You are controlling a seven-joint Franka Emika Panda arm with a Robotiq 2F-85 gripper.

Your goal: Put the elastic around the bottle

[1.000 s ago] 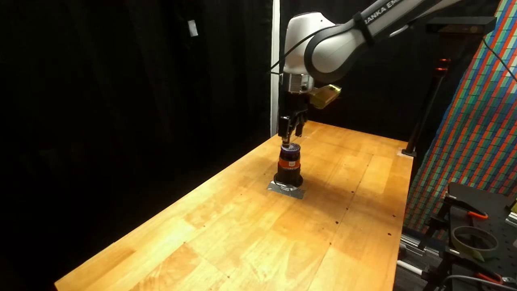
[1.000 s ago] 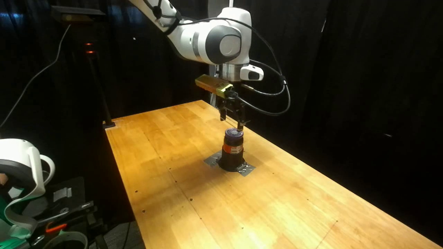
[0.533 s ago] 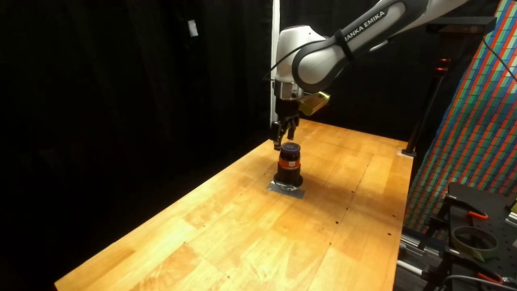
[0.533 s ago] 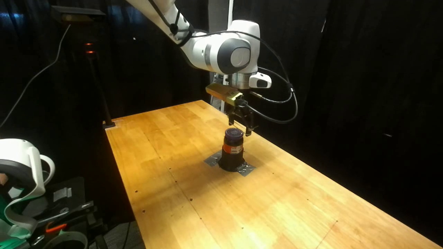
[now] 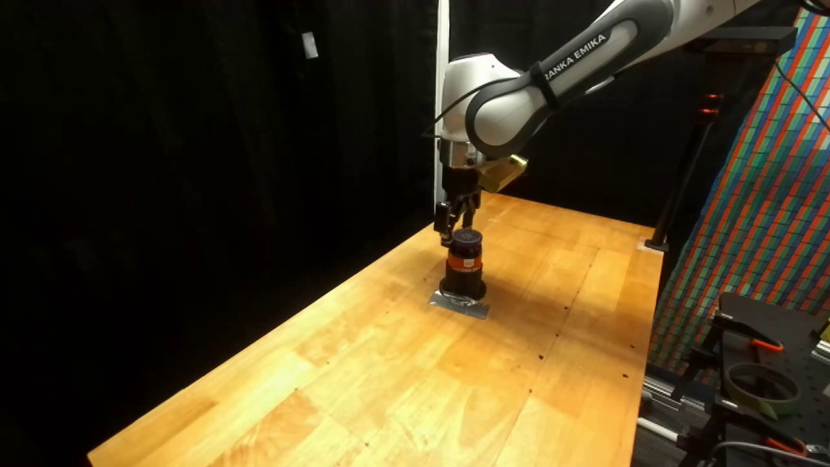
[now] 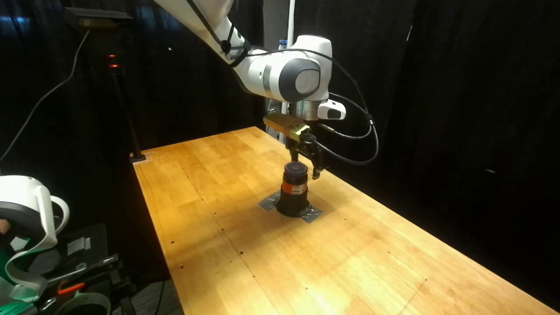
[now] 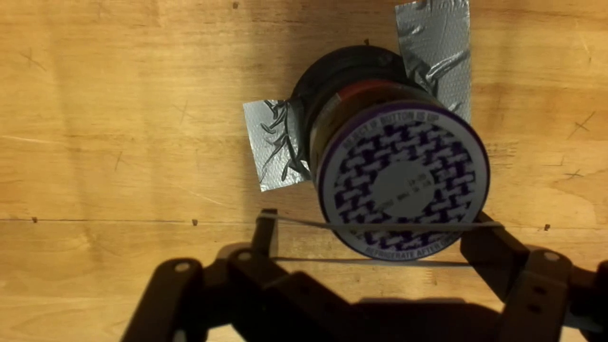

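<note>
The bottle, a small jar with an orange label [image 5: 465, 263] and a dark purple lid [image 7: 403, 190], stands upright in a black base in both exterior views [image 6: 295, 188]. My gripper [image 7: 375, 219] is open, its fingers [image 7: 494, 256] wide apart. The elastic [image 7: 403, 227] is stretched between the two fingers as a long loop. In the wrist view one strand crosses over the lid and the second runs at its lower edge. I cannot tell whether the elastic touches the lid. In the exterior views the gripper [image 5: 457, 235] is beside and slightly behind the lid, fingertips near lid height [image 6: 305, 169].
The black base [image 6: 292, 204] is fixed to the wooden table [image 6: 372, 245] with grey tape [image 7: 437, 52]. A dark camera pole [image 5: 681, 162] rises at a far table corner. Black curtains hang alongside. A dark cart [image 5: 771, 318] with a tape roll stands beyond the table's side.
The gripper has moved sideways off the lid, away from the bottle's middle, and then lower, with the elastic on its fingers. The bottle has not moved.
</note>
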